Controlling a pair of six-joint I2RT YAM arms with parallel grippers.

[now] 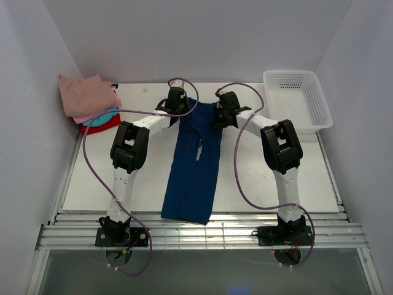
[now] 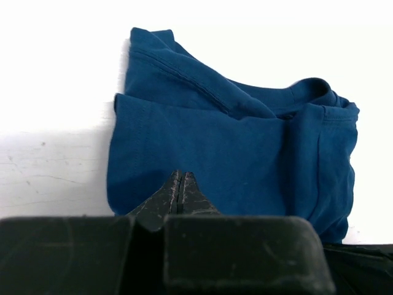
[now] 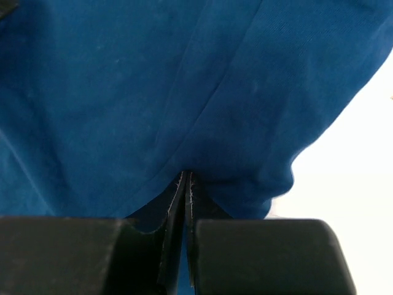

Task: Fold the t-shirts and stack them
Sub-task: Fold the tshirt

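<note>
Navy and folded into a long strip, the blue tee (image 1: 193,166) is lying down the middle of the table (image 1: 123,178), its near end reaching the near edge. The left gripper (image 2: 181,187) is pinching the far left corner, jaws pressed together on the cloth; the right gripper (image 3: 186,184) is clamping the far right edge, with fabric puckering at its closed tips. The folded tees (image 1: 92,101) are sitting stacked in the far left corner, dusty pink on top, with a white mesh basket (image 1: 298,98) at far right.

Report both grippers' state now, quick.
Left gripper: closed on the navy tee.
Right gripper: closed on the navy tee.
</note>
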